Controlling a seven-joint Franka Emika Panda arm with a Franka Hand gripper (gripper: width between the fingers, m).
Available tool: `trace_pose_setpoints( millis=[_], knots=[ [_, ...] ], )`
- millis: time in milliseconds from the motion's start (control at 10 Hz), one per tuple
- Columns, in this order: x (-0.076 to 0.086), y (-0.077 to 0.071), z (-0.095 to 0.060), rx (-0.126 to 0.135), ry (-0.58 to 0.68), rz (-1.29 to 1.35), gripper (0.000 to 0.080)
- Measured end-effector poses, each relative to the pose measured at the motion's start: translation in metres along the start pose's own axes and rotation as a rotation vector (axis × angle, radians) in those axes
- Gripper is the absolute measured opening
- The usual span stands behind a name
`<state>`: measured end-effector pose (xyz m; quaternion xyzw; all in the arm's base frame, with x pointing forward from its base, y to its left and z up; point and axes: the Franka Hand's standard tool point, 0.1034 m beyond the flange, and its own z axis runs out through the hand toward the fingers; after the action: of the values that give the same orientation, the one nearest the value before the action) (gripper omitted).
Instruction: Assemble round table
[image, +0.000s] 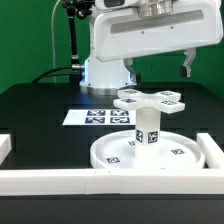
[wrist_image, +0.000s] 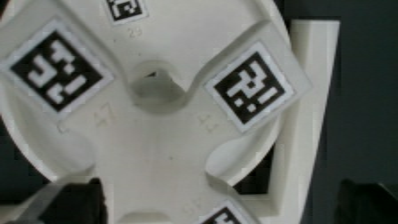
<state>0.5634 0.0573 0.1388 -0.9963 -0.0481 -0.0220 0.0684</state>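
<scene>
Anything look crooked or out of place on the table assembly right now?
Nothing stands out. The leg stands upright on the round disc, with the cross-shaped base sitting level on top. The gripper hangs above, touching nothing.

White arm (image: 135, 40) up high at the back. Gripper (image: 158, 62) hanging down, fingers (image: 187, 64) spread wide apart, holding nothing, pointing straight down.

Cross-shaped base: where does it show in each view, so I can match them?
Exterior view: the cross-shaped base sits atop the leg, over the round disc.
Wrist view: the base fills the picture, seen close.
Shared landmark: the border wall.
</scene>
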Motion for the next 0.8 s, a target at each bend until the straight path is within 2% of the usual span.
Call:
trace_pose_setpoints(
  millis=[400, 500, 800],
  knots=[
    [0.0, 0.0024, 0.0001, -0.005, 0.0, -0.27, 0.0649],
    [0.0019, 0.0023, 0.0003, -0.021, 0.005, -0.407, 0.0649],
    [0.007, 0.0041, 0.0027, -0.034, -0.008, -0.688, 0.0649]
  ],
)
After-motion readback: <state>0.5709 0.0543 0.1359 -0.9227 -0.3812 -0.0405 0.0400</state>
